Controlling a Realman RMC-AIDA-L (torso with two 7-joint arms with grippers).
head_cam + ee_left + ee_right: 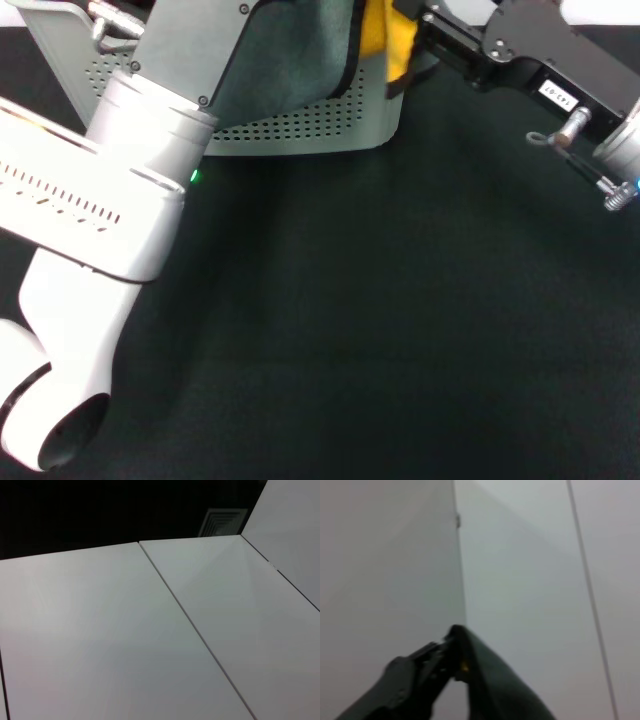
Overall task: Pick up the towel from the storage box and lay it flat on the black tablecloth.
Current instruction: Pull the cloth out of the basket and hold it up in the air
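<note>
The towel (300, 60) hangs in front of the storage box (300, 130) at the far edge of the table, dark grey face toward me, with an orange-yellow fold (385, 40) at its right side. My right gripper (412, 32) comes in from the right and is part open at the towel's upper right edge. The right wrist view shows its fingers (420, 672) next to the dark cloth (495, 690) at the gripper's tip (457, 655). My left gripper's grey body (200, 40) is at the towel's upper left, and its tips are hidden. The black tablecloth (400, 320) covers the table.
My left arm's white links (90, 220) fill the left side of the head view and hide part of the box. Both wrist views look at white panels (150, 630). A cable and connector (600, 185) hang from the right arm.
</note>
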